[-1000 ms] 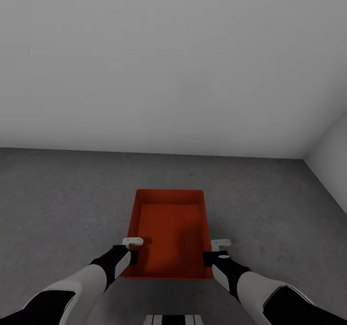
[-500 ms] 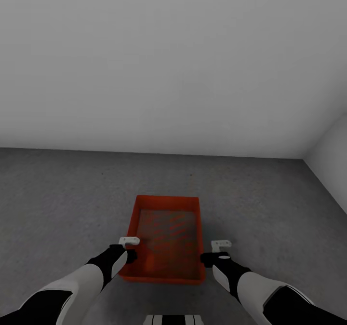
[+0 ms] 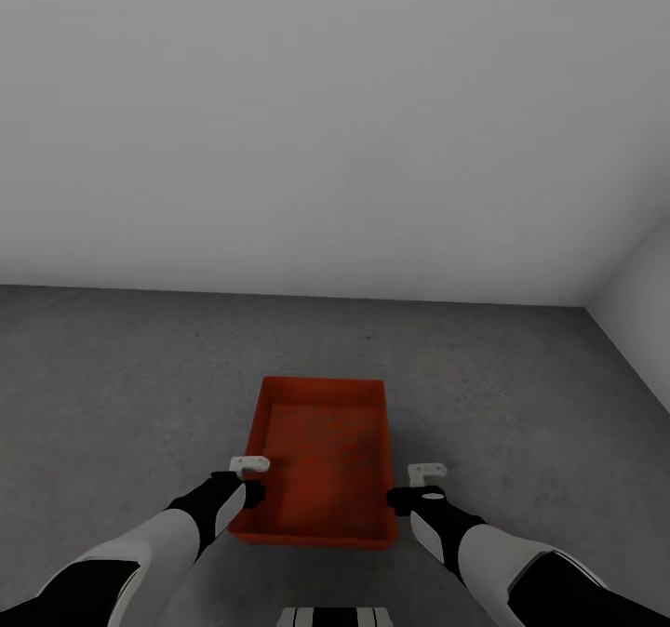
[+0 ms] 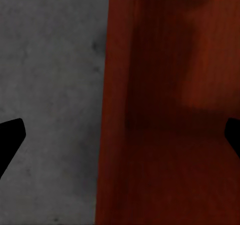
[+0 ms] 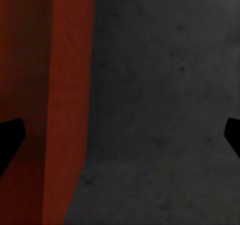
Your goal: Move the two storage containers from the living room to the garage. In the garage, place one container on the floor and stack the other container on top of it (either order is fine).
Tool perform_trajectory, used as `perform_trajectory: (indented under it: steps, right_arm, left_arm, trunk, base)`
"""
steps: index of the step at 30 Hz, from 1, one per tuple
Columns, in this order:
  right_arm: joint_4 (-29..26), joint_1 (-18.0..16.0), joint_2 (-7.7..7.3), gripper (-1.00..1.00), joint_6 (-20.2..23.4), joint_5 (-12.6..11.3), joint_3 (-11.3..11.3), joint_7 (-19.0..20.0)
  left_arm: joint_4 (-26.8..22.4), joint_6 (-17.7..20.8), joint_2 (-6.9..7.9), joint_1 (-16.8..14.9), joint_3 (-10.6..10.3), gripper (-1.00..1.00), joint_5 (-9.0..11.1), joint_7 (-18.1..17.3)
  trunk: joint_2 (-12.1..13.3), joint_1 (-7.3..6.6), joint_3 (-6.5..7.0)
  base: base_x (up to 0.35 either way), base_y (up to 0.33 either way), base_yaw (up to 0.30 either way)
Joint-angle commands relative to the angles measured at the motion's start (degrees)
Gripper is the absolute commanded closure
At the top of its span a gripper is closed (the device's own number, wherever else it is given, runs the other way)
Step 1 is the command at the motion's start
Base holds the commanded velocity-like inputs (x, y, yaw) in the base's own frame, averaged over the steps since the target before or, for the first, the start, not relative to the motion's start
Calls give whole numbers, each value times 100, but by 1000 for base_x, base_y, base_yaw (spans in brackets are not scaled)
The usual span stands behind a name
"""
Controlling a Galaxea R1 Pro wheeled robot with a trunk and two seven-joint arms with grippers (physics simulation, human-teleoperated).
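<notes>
- left gripper (image 3: 244, 480): fingers spread wide, straddling the bin's left wall without pinching it.
- red bin (image 3: 321, 464): sits on the grey concrete floor (image 3: 121, 376) near the white wall (image 3: 335, 125), between both arms; whether it is nested on a second bin, i cannot tell.
- right gripper (image 3: 421, 486): fingers spread, straddling the bin's right wall.
- to finish well, i'd lift both arms straight up so nothing nudges the bin.

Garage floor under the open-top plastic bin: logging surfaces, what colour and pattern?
Dark grey, mottled concrete floor, clearest in the right wrist view.
</notes>
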Motion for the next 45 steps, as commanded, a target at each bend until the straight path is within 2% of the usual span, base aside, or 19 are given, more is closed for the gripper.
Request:
perform_trajectory:
  steps: [1, 7, 37, 45]
  right_arm:
    - [-8, -1, 1, -100, 16, -47, 49, -25]
    - [-6, -1, -6, -100, 16, -47, 49, -25]
    - [-10, -1, 2, -100, 30, -47, 50, -29]
    - [-2, -1, 2, -100, 25, -55, 42, -34]
  left_arm:
    - [-12, 30, -2, 0, -3, -100, 21, 23]
    - [-18, 31, -3, 0, 2, -100, 23, 25]
    - [-21, 41, -3, -1, 22, -100, 20, 24]
    - [-21, 41, -3, -1, 22, -100, 20, 27]
  trunk:
    - [-1, -1, -4]
    - [-1, -1, -4]
    - [1202, -660, 535]
    - [1523, -836, 726]
  base:
    - [0, 0, 0]
    - [0, 0, 0]
    - [0, 0, 0]
    - [0, 0, 0]
